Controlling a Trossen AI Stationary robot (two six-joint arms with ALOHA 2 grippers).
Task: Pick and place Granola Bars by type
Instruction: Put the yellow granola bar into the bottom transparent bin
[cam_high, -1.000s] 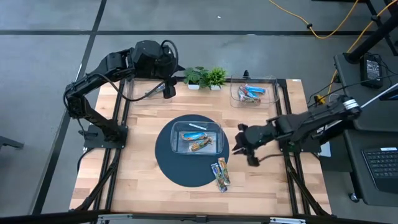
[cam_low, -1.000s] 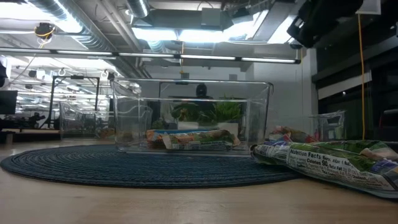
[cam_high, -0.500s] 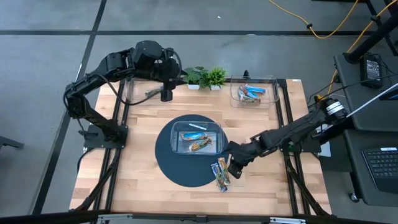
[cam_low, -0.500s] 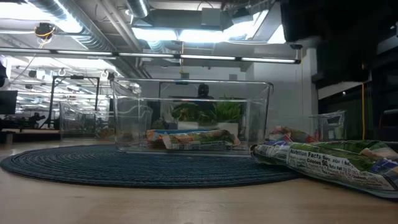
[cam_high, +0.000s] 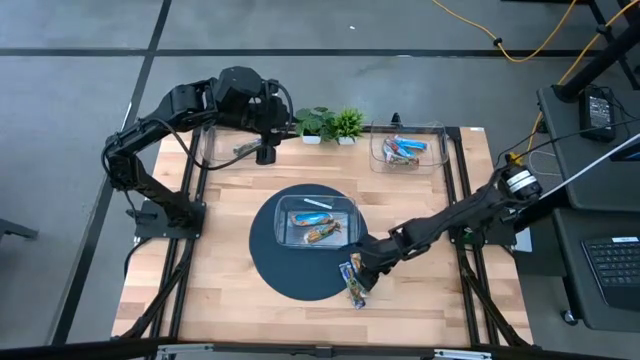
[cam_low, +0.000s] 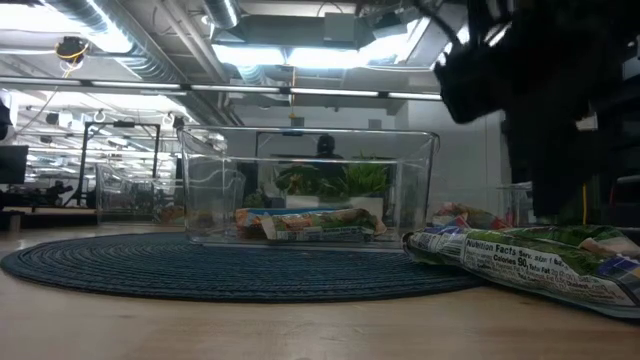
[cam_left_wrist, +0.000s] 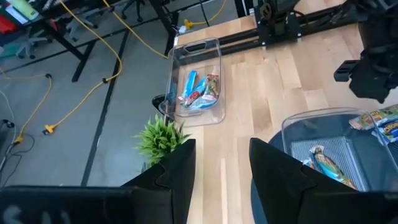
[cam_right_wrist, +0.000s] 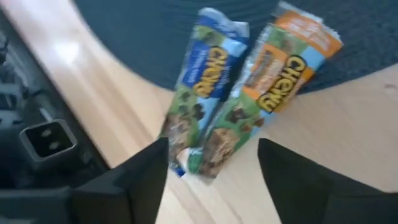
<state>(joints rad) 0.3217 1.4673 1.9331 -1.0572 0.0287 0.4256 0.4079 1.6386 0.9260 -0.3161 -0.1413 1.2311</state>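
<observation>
Two loose Granola Bars lie side by side at the near right rim of the round mat (cam_high: 290, 275). One is blue-green (cam_right_wrist: 200, 84), the other orange-green (cam_right_wrist: 277, 81); the low view shows them as a pair of bars (cam_low: 530, 262). My right gripper (cam_right_wrist: 214, 186) hovers open just above them, one finger on each side of the pair. More bars lie in the clear centre bin (cam_high: 316, 222) and the far right bin (cam_high: 408, 148). My left gripper (cam_left_wrist: 221, 180) waits open and empty at the far left (cam_high: 265, 152).
A clear bin (cam_high: 225, 142) stands at the far left, under my left arm. Two small green plants (cam_high: 333, 124) stand at the far edge between the far bins. Bare wood lies left of the mat and along the near edge.
My right gripper has moved from just right of the mat slightly toward the left and the near edge, and has come down over the two loose bars. The bars have stayed where they were.
</observation>
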